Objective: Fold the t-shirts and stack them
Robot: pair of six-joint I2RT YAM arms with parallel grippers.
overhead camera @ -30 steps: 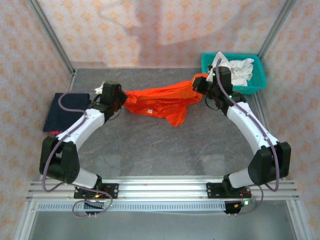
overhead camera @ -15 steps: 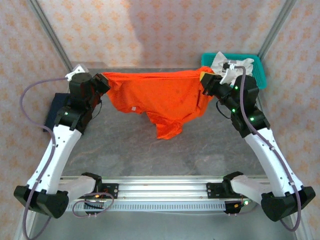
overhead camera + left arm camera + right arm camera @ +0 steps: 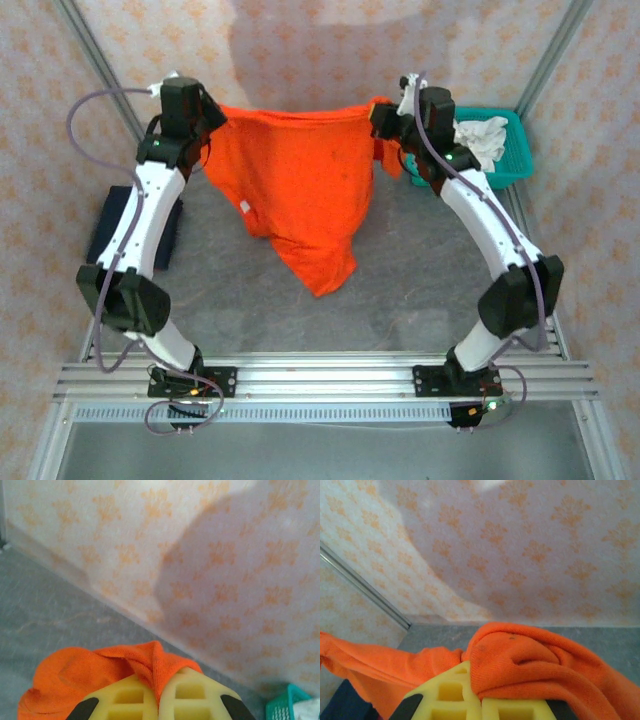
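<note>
The orange-red t-shirt (image 3: 290, 180) hangs spread between both raised arms, its lower end trailing down to the table. My left gripper (image 3: 208, 122) is shut on its left top corner; orange cloth (image 3: 145, 665) is pinched between the yellow fingers (image 3: 125, 700). My right gripper (image 3: 380, 122) is shut on the right top corner, where bunched cloth (image 3: 530, 665) covers the yellow fingers (image 3: 447, 695). A folded dark navy t-shirt (image 3: 105, 230) lies flat at the table's left edge, partly behind the left arm.
A teal lattice basket (image 3: 515, 165) with white cloth (image 3: 480, 135) stands at the back right; its corner (image 3: 290, 705) shows in the left wrist view. Patterned walls and metal frame posts enclose the grey table (image 3: 420, 280).
Both arms have risen and swung toward the back wall, lifting the orange-red shirt off the table until it hangs stretched between them. Both grips held throughout.
</note>
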